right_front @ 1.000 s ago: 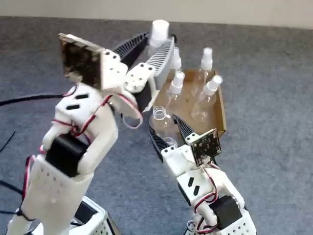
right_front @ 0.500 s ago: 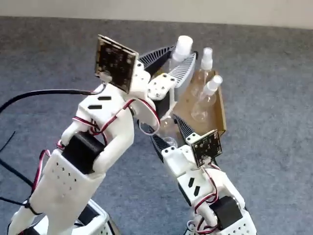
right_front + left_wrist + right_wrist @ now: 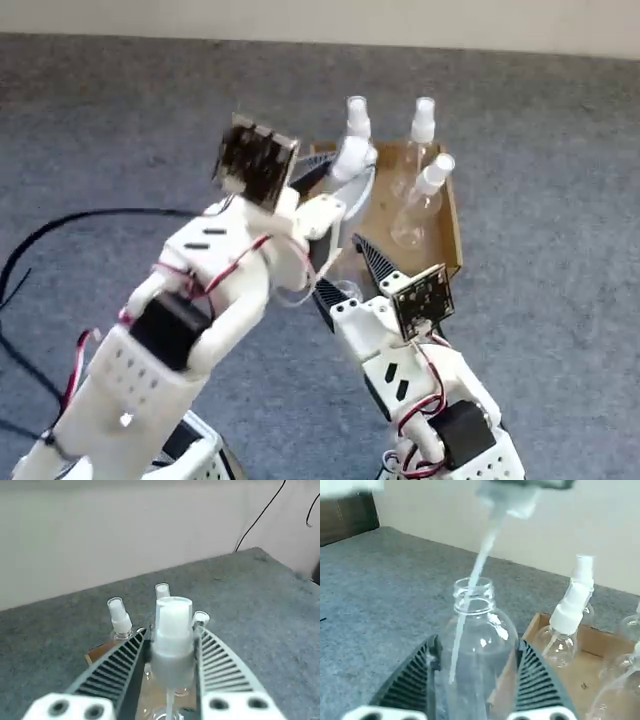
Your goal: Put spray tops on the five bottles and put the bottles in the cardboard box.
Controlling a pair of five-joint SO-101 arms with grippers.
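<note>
High view: left hand [image 3: 170, 635] clenched on one spray top [image 3: 173, 611], its tube [image 3: 470, 587] inside the one open bottle [image 3: 476, 630] the right hand [image 3: 477, 647] grasps; four capped bottles [image 3: 424, 118] in the cardboard box [image 3: 453, 235].

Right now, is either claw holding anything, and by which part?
The left gripper clamps a spray top by its white head; the right gripper clamps the open bottle around its clear body.

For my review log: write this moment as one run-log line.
step: capping | left gripper: shut on spray top | right gripper: shut on open bottle | tube in neck, top unseated | cardboard box: capped bottles inside
</note>
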